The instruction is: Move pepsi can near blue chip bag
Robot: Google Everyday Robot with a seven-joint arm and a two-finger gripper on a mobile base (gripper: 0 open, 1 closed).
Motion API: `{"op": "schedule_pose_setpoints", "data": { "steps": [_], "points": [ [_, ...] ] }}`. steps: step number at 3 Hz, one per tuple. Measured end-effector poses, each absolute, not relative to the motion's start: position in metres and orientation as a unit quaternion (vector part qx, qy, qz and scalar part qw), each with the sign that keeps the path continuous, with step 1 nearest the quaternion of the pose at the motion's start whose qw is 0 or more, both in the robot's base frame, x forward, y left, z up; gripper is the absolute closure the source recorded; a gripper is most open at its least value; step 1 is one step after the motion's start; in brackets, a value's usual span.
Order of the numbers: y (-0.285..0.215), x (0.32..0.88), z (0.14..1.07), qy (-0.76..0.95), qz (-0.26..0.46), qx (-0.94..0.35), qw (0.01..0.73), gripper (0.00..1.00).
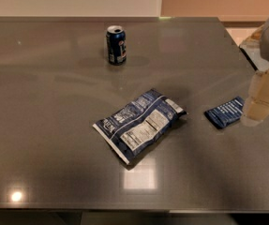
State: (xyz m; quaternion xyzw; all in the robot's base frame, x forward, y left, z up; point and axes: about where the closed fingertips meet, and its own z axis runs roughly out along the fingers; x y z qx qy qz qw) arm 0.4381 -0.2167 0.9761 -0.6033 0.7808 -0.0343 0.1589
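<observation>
The pepsi can (116, 44) stands upright near the far middle of the grey table (40, 125). It is dark blue with a silver top. The blue chip bag (139, 123) lies flat in the middle of the table, its white nutrition label facing up. The can is well apart from the bag, farther back and a little to the left. My gripper (261, 100) hangs at the right edge of the view, over the table's right side. It is far from the can and holds nothing that I can see.
A small flat dark blue packet (225, 112) lies right of the chip bag, just left of the gripper. The table's right edge runs diagonally behind the arm. A pale wall stands behind the far edge.
</observation>
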Motion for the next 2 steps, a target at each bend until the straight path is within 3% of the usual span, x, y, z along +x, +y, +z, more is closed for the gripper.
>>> {"op": "schedule_pose_setpoints", "data": {
  "steps": [2],
  "points": [
    [-0.199,0.467,0.972,0.772,-0.009,-0.610,0.179,0.00]
  ]
}}
